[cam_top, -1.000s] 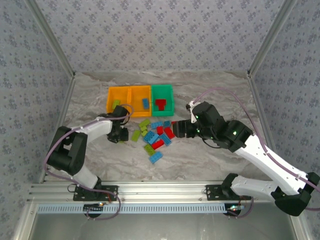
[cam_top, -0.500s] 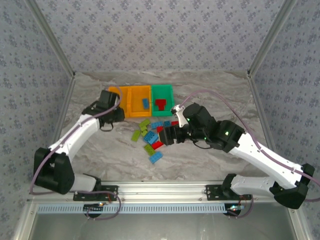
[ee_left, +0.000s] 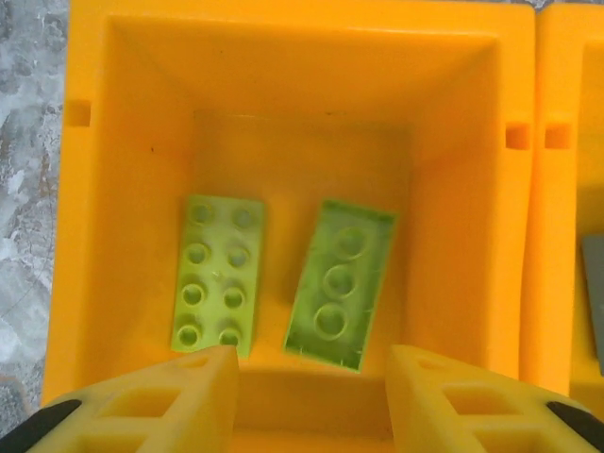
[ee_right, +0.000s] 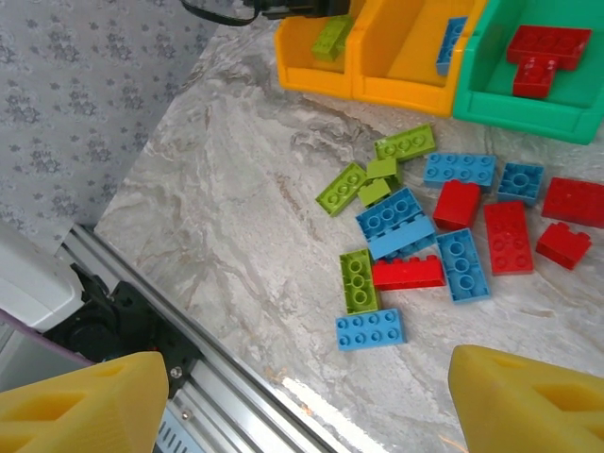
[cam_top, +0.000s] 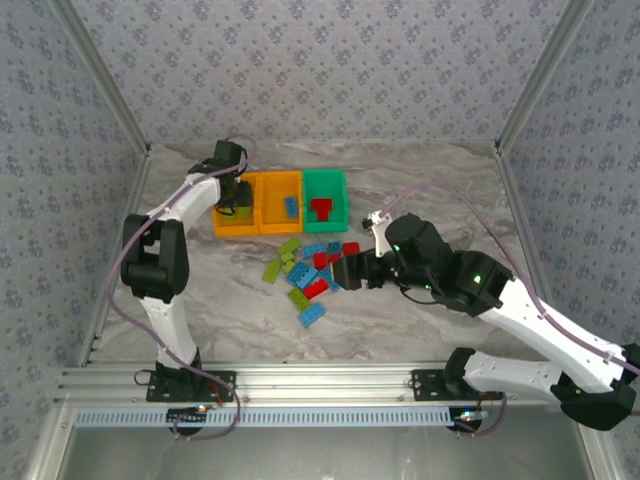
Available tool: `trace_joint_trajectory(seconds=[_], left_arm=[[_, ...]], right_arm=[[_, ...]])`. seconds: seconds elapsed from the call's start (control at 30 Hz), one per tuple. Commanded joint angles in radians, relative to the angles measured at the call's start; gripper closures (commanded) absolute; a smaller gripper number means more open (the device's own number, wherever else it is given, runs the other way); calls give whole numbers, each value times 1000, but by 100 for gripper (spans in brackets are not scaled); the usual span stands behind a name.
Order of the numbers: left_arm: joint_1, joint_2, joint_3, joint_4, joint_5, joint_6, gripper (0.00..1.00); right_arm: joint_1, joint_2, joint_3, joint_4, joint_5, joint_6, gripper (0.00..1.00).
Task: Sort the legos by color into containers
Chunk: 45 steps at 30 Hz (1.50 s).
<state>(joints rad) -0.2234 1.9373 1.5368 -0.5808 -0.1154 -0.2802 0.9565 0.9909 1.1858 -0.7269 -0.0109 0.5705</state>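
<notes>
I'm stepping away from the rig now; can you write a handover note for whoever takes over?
Open left pincer hangs above the left orange bin, which holds two lime bricks. Open right pincer is above the loose pile on the table. The middle orange bin has one blue brick; the green bin has red bricks. Left: sort the pile's lime, blue and red bricks.

top view: three bins touching in a row, upper centre of frame: left bin (cam_top: 222, 226), middle bin (cam_top: 268, 227), right bin (cam_top: 341, 216). left gripper (cam_top: 236, 196) over the left bin. left wrist view: on that bin's floor, left-hand brick (ee_left: 217, 276) beside right-hand brick (ee_left: 342, 283), not touching. single brick (cam_top: 290, 207) in the middle bin. touching pair (cam_top: 322, 208) in the right bin. loose bricks (cam_top: 305, 272) on the table (cam_top: 200, 300), just below the bins, mid-frame. right gripper (cam_top: 338, 272) at the pile's right edge.
</notes>
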Motion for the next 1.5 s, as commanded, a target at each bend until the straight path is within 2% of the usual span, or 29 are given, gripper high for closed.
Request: trace_joint_trajectory(seconds=[0.0, 0.17, 0.23, 0.33, 0.43, 0.5, 0.6, 0.67, 0.77, 0.87, 1.13, 1.2, 1.23, 1.3, 1.33, 1.47], left_arm=[[3, -87, 23, -33, 42, -3, 55], [-32, -349, -127, -23, 131, -46, 55], [-89, -501, -205, -11, 163, -43, 55], [-230, -737, -316, -14, 191, 30, 55], [-389, -945, -389, -60, 205, 187, 54], [-485, -1055, -431, -121, 212, 350, 48], [-565, -1190, -514, -190, 216, 548, 38], [-580, -1252, -564, -232, 239, 613, 29], [-589, -1311, -632, -267, 276, 646, 14], [-594, -1348, -689, -274, 309, 664, 1], [-597, -1334, -758, -308, 317, 766, 1], [-597, -1337, -776, -292, 314, 781, 1], [-597, -1340, -784, -285, 315, 786, 1], [-596, -1348, -795, -278, 318, 794, 1], [-597, -1351, -796, -277, 320, 795, 1], [-596, -1369, -800, -262, 339, 801, 1]], right_arm=[[5, -17, -39, -36, 79, 31, 18], [0, 43, -45, -53, 144, 45, 18], [5, 91, -46, -61, 141, 44, 18], [22, 181, -53, -57, 133, 33, 18], [35, 264, -65, -18, 97, 44, 18], [53, 323, -93, 48, 43, 68, 18], [93, 421, -127, 121, 7, 94, 18], [129, 490, -127, 154, 25, 88, 16], [198, 583, -115, 165, 88, 32, 2], [231, 672, -100, 159, 148, 4, 0], [222, 857, -9, 162, 205, -39, 0], [223, 880, -3, 175, 193, -44, 5], [223, 888, -2, 178, 188, -43, 12], [224, 883, -3, 178, 191, -29, 34], [225, 874, -8, 177, 196, -21, 41], [227, 768, -37, 145, 227, 4, 51]])
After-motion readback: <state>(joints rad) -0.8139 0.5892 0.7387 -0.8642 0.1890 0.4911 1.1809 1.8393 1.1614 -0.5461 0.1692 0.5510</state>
